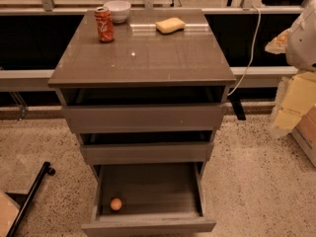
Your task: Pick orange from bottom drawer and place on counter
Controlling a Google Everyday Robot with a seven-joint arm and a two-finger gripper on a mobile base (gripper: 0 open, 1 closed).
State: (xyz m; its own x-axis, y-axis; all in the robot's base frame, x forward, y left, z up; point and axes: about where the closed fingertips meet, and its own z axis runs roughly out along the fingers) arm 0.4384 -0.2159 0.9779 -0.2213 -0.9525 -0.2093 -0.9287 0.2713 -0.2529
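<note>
The orange (116, 204) lies in the front left corner of the bottom drawer (148, 226), which is pulled fully open. The two drawers above it stand slightly open. The counter (148, 58) is the glossy grey-brown top of the cabinet. My gripper is in view. It shows below a white rounded part of my arm (302, 38) at the right edge, level with the counter and apart from the cabinet.
On the counter's far edge stand a red soda can (104, 24), a white bowl (117, 10) and a yellow sponge (170, 25). A white cable (252, 48) hangs behind the right side. Cardboard boxes (298, 117) sit at right, and a black pole (29, 196) lies at lower left.
</note>
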